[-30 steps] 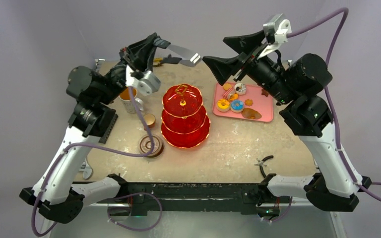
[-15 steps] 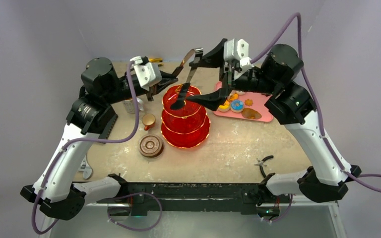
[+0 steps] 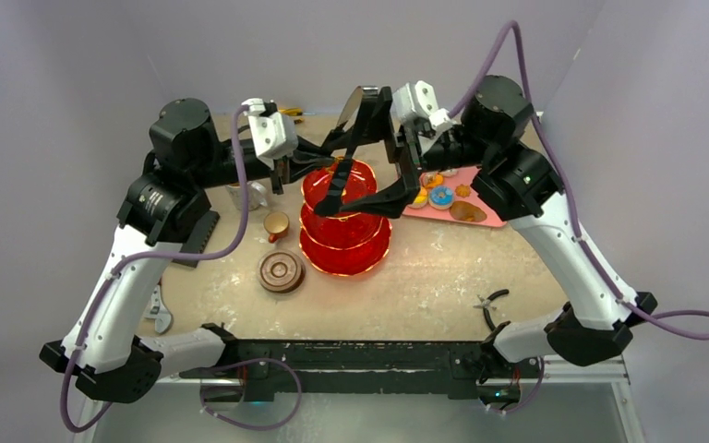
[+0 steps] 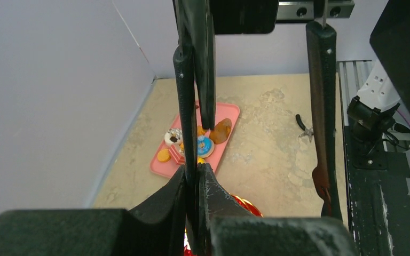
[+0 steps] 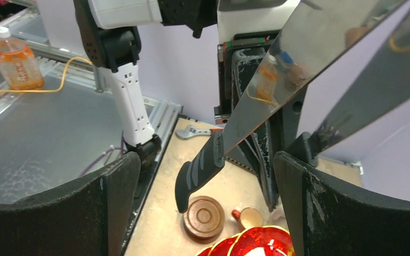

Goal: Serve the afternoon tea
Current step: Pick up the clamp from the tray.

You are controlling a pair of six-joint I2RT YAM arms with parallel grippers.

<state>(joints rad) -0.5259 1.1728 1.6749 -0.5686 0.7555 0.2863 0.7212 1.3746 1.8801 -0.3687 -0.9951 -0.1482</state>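
Observation:
The red three-tier stand (image 3: 344, 221) stands mid-table; its rim shows low in the right wrist view (image 5: 256, 244). My left gripper (image 3: 318, 152) (image 4: 196, 172) is shut on one arm of the black tongs (image 3: 351, 129) (image 4: 322, 122), held above the stand. My right gripper (image 3: 371, 155) (image 5: 207, 158) is open, its fingers on either side of the tongs' arm (image 5: 203, 170), apart from it. Pastries (image 3: 429, 194) (image 4: 197, 144) lie on the pink tray (image 3: 480, 217). The small brown cup (image 3: 277, 224) (image 5: 248, 217) and the saucer (image 3: 282, 272) (image 5: 205, 217) sit left of the stand. The white mug (image 3: 257, 192) is mostly hidden behind my left arm.
Pliers (image 3: 491, 301) lie near the front right edge and show in the left wrist view (image 4: 302, 124). A wrench (image 3: 160, 316) lies at the front left edge. Grey walls close in the back and sides of the table.
Both arms have swung in over the stand. My left gripper carried the tongs to the middle, and my open right gripper came down around them.

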